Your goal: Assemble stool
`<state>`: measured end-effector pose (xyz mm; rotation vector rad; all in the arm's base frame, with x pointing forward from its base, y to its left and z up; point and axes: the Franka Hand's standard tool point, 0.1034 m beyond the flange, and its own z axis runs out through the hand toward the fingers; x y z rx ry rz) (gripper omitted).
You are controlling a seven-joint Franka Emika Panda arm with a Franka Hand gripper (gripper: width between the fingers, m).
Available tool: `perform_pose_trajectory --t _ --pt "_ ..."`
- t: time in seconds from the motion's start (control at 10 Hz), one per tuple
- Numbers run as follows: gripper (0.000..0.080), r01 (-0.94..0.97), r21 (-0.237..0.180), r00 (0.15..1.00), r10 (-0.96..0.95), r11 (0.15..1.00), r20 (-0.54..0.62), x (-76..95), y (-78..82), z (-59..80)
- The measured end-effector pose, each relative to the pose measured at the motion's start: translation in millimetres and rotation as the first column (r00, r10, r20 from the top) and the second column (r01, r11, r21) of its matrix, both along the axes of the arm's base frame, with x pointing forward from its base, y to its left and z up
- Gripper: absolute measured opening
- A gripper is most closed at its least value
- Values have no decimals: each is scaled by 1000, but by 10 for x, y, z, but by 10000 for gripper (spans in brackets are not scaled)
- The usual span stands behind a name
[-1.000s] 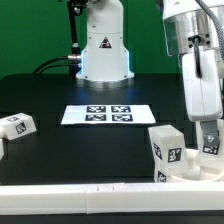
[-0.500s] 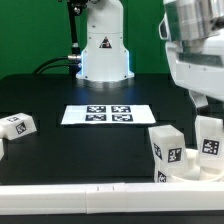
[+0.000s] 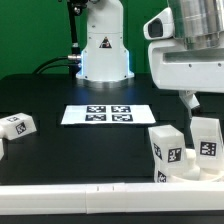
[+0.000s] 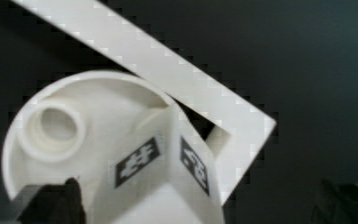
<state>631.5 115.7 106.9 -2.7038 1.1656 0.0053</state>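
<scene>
The round white seat [image 3: 186,170] lies at the exterior view's right front. Two chunky white tagged legs stand upright on it, one to the left [image 3: 166,148] and one to the right [image 3: 208,139]. My gripper [image 3: 201,104] hangs open just above the right leg, not touching it. In the wrist view the seat [image 4: 91,98] shows a round socket [image 4: 60,125]. A tagged leg [image 4: 167,165] rises toward my gripper [image 4: 208,205], between its spread dark fingers [image 4: 51,200]. A third leg [image 3: 15,127] lies on the table at the exterior view's left.
The marker board [image 3: 108,114] lies flat mid-table. The robot's base [image 3: 104,50] stands behind it. A white rail [image 3: 90,196] runs along the front edge, close to the seat; it also shows in the wrist view [image 4: 158,65].
My gripper was low around the right leg a second ago. It has let go and risen straight up; the leg stays standing on the seat.
</scene>
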Motion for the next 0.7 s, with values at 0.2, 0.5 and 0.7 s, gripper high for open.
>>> perform_pose_trajectory --t 0.2,0.5,0.7 --pt "649 -325 -111 944 329 939 23 -3 16 89" --pt "649 -494 -132 864 502 859 30 -9 -1 70" --pt "649 -746 -182 649 761 641 22 69 2 146"
